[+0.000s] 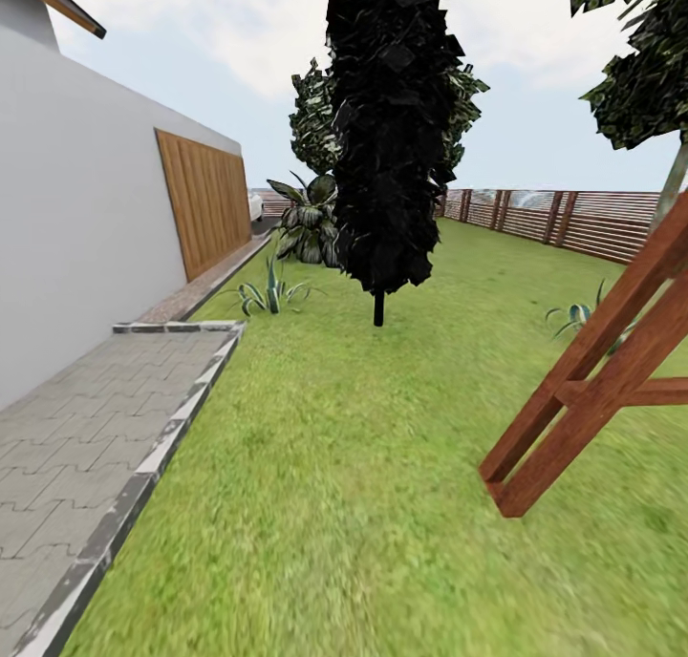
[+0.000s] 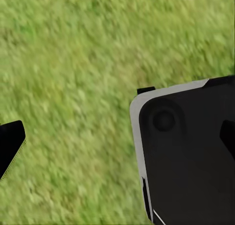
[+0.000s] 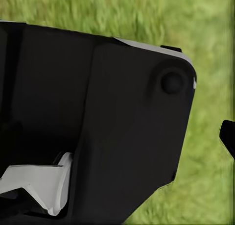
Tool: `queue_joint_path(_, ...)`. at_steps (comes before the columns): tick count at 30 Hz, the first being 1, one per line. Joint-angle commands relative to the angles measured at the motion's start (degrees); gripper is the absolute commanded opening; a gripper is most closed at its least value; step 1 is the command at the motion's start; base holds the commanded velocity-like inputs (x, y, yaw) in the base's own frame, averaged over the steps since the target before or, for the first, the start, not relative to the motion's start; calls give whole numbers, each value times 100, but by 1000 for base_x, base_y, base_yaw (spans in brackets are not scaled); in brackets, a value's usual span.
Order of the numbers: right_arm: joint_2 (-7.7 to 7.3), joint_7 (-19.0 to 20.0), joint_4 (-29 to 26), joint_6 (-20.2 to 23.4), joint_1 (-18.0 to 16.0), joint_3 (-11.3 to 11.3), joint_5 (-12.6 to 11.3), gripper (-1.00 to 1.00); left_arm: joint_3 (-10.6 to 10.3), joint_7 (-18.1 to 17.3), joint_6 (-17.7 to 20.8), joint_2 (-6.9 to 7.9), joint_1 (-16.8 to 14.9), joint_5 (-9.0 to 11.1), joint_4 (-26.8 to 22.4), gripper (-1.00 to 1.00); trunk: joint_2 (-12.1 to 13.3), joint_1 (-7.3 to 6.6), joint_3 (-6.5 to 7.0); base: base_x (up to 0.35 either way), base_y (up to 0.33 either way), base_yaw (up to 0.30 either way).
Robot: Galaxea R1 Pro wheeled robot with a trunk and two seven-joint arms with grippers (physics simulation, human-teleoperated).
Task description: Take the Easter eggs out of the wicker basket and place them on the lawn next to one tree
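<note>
While I am driving across the lawn (image 1: 363, 466), I am judging this as the travel step: neither the basket nor any egg is in front of me. Ahead I am seeing a dark, almost black bushy tree (image 1: 387, 132), a wooden fence (image 1: 583, 222) at the far edge, a paved path (image 1: 76, 428) along the house wall (image 1: 76, 208), and a slanted wooden frame (image 1: 602, 370). Both wrist cameras are looking down at grass past dark robot body panels; I cannot tell either end effector's state. Next I am needing to turn and search for the basket.

Paved path (image 1: 67, 447) beside house wall (image 1: 76, 237); wooden frame (image 1: 592, 370).
</note>
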Motion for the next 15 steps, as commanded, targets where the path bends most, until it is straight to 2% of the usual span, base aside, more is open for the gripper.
queue_joint_path(1,-13,3,1,-8,1,20,4,100,-29,8,-19,1,-4,-1,3,100,-7,5,-9,336,0,0)
queue_joint_path(7,-110,3,20,-7,1,18,21,100,-33,8,-20,1,-4,-1,5,100,-7,5,-9,336,0,0)
queue_joint_path(15,-135,3,31,-7,1,30,24,100,-28,8,-26,1,-4,-1,4,100,-7,5,-9,337,0,0)
